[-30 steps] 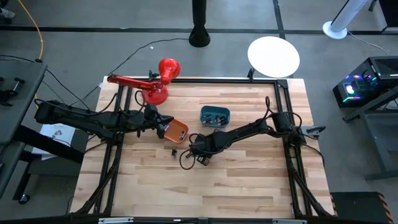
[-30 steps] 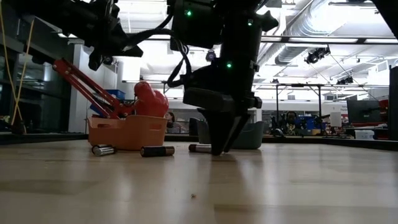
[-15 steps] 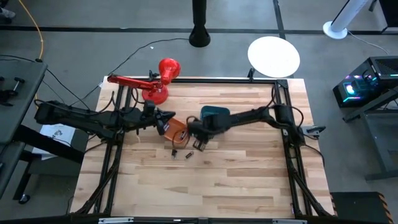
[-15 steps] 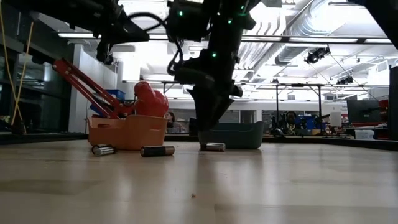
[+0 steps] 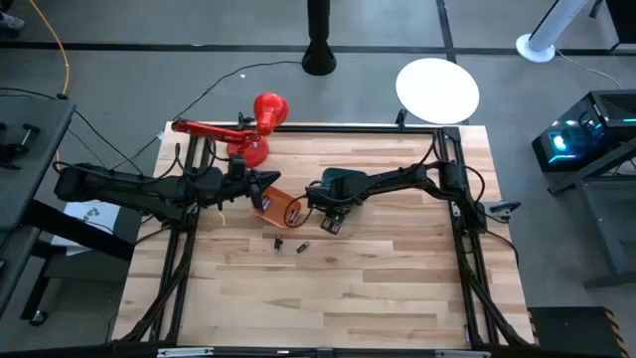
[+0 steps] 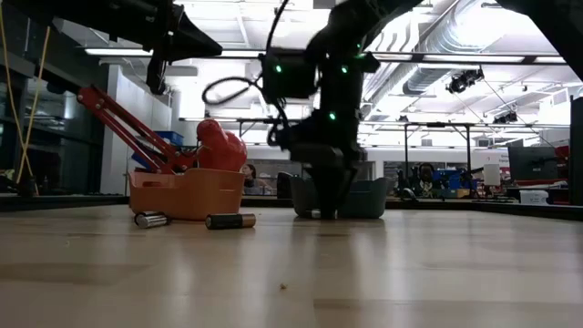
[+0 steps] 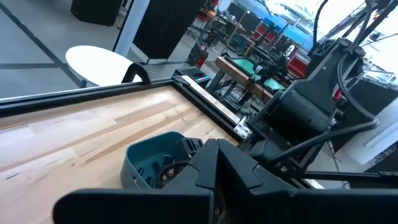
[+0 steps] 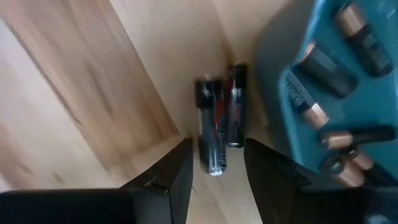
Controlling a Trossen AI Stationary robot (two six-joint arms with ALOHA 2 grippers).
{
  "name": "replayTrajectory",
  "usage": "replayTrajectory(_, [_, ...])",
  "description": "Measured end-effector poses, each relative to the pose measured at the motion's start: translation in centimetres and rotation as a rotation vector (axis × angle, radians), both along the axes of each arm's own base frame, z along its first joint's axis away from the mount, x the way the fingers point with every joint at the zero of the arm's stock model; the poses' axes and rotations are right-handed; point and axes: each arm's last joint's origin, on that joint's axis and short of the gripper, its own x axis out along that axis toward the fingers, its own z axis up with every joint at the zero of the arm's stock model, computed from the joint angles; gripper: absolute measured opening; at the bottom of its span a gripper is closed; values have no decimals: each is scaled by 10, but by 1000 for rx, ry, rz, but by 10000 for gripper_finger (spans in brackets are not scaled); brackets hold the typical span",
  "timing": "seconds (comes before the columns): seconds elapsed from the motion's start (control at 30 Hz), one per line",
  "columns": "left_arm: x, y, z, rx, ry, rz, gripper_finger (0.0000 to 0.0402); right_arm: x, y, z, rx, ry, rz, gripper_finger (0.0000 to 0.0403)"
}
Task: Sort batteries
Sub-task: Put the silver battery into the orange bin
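Two batteries (image 8: 217, 124) lie side by side on the wood against the teal bin's wall (image 8: 270, 68); several brownish batteries lie in that bin. My right gripper (image 8: 217, 162) points down, open, one finger on each side of the near ends of both batteries, with a gap showing beside the silvery one. Two more batteries (image 5: 279, 243) (image 5: 301, 247) lie loose nearer the table's middle. My left gripper (image 5: 260, 191) is shut on nothing, above the far left rim of the orange bin (image 5: 281, 208).
A red desk lamp (image 5: 253, 134) stands at the table's far left, behind the orange bin (image 6: 187, 193). The teal bin (image 6: 369, 196) sits to the orange bin's right. Bare wood stretches over the near half and the right side.
My right gripper has gone toward the table's far edge, from beside the loose batteries up to the teal bin, still pointing down. My left gripper has tipped upward from a downward slant to nearly level.
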Motion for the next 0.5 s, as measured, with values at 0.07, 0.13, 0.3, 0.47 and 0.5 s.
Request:
replayTrajectory(0.07, [0,0,0,0,0,0,0,-4,0,-5,-16,5,-2,138])
replayTrajectory(0.13, [0,0,0,0,0,1,0,-5,0,-7,-35,11,-2,138])
replayTrajectory(0.3, [0,0,0,0,0,5,0,-3,7,-8,-59,-14,13,137])
replayTrajectory(0.47, [0,0,0,-10,-4,6,0,-3,21,-10,-68,-15,8,108])
replayTrajectory(0.5, [0,0,0,-15,-8,7,0,-3,23,-11,-67,-9,0,91])
